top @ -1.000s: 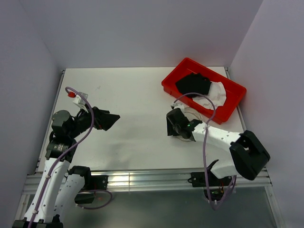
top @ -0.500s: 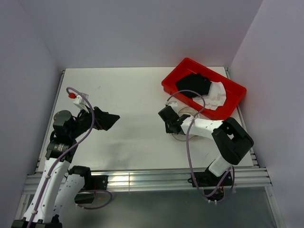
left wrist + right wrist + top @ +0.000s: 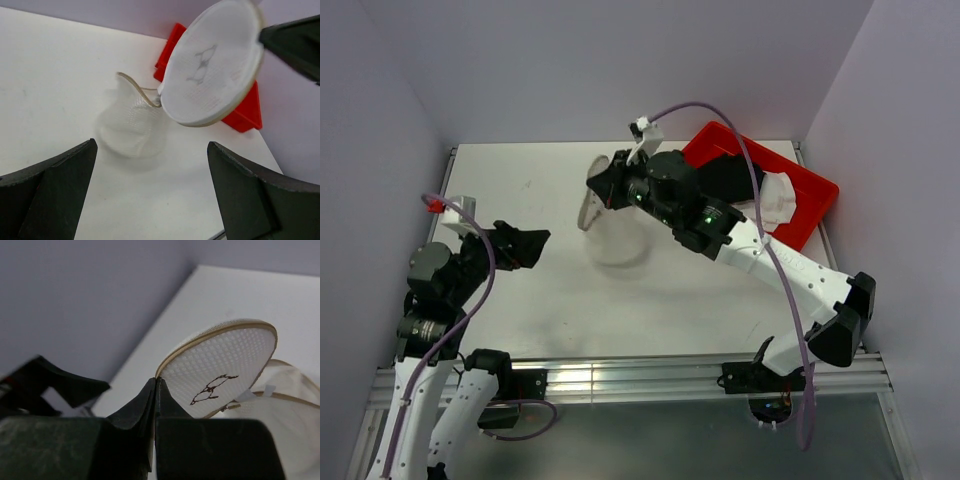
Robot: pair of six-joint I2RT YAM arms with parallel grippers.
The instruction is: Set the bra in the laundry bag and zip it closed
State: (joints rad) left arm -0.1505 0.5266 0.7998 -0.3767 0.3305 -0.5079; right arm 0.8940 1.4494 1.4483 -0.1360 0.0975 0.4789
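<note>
White worktop (image 3: 520,180), lilac walls (image 3: 620,60) around it. Red tray (image 3: 820,195) sits at the far right corner. The bra (image 3: 775,195) lies in the tray, white and bunched, well apart from the bag and not yet touched.

The right pincer (image 3: 156,385) is clamped together on the tan rim of the bag's round lid (image 3: 212,62). It holds the lid up and tilted over mid-worktop. The bag (image 3: 618,240) hangs from the lid by a short stretch of rim, mesh body sagging, mouth unzipped and gaping. Cannot tell whether its base touches the worktop.

The left pincer (image 3: 525,243) has its fingers wide apart with nothing in them. It is near the left edge, aimed at the bag with a gap between.

Step, as I judge it: opening and presenting the bag. Loading has not begun and the zip is undone.

The next move likely calls for the left pincer to close in and pinch the bag's rim opposite the lid, so the mouth stays spread. That would free the right arm to fetch the bra from the tray. The mesh is floppy and the mouth may collapse if only one point is held.
</note>
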